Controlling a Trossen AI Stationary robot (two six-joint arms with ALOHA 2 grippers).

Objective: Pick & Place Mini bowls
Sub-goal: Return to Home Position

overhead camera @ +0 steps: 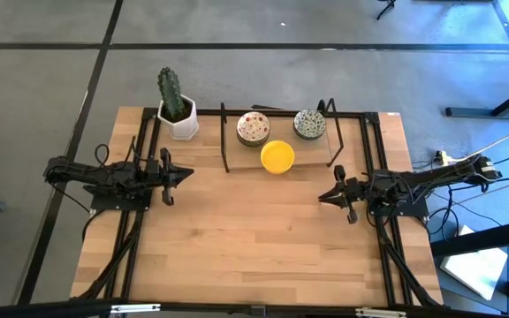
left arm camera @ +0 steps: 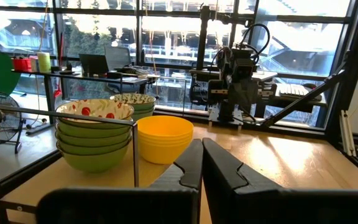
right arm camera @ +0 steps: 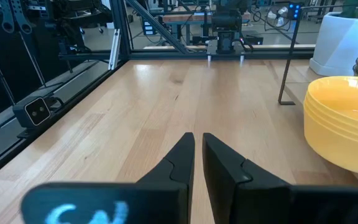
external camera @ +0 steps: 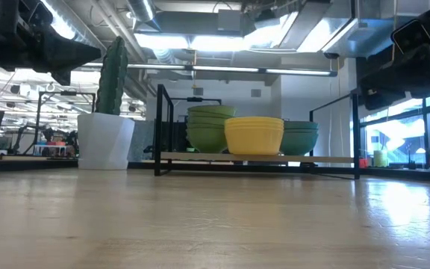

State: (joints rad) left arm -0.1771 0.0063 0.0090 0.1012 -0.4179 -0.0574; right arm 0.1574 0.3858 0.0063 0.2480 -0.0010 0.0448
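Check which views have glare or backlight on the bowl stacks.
Low view: ceiling lights and windows backlight the yellow stack, and glare streaks the table at right. Left wrist view: bright windows behind, red patterned bowl readable. High view: even light, no glare.

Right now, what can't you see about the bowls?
- High view: how many bowls each stack holds; top bowls cover the rest.
- Low view: the inside patterns; only outer sides show.
- Left wrist view: part of the green-grey patterned stack, behind the red patterned stack.
- Right wrist view: yellow stack, cut off.
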